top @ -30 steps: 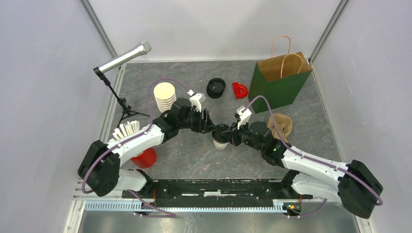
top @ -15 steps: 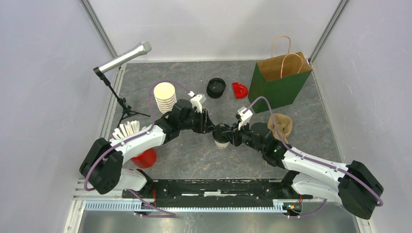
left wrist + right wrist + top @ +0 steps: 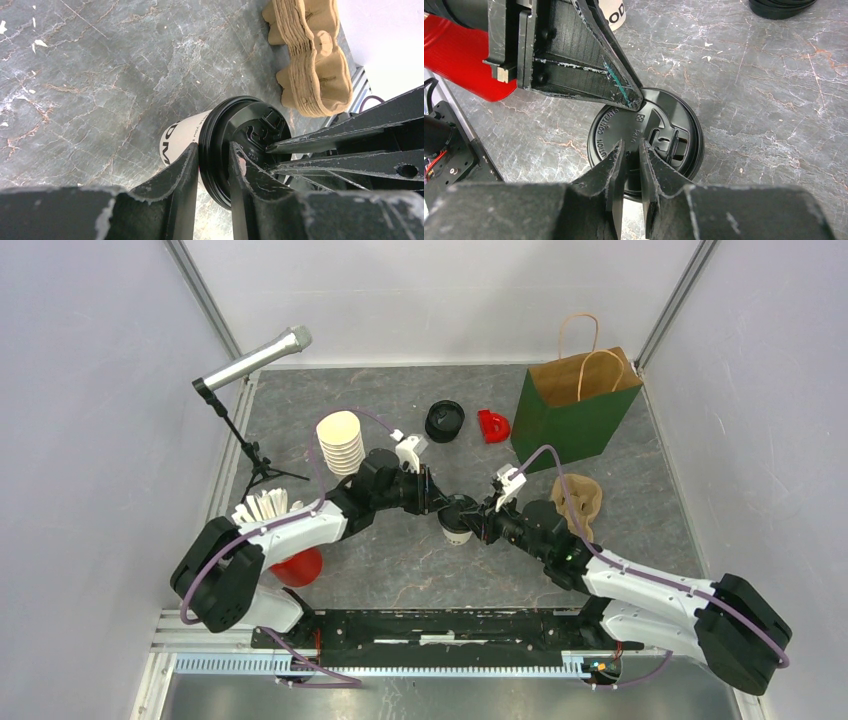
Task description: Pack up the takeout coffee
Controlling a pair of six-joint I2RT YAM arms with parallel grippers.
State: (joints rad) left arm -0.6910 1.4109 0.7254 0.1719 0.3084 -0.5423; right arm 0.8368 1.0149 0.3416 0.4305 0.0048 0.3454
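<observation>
One takeout coffee cup, cream with dark print, stands mid-table with a black lid on it. A second lidded cup is not in view. My left gripper reaches it from the left. In the left wrist view its jaws pinch the lid's rim, one finger against the cup wall, the other on top. My right gripper comes from the right. In the right wrist view it is shut, tips resting on the lid's top.
A stack of lidless cream cups, spare black lids and a small red object lie behind. A green-and-brown paper bag stands back right, with a cardboard cup carrier before it. A red cup of sticks and a microphone stand are left.
The left gripper has closed a good deal on the cup; the right has stayed shut. The cup has stayed in place.
</observation>
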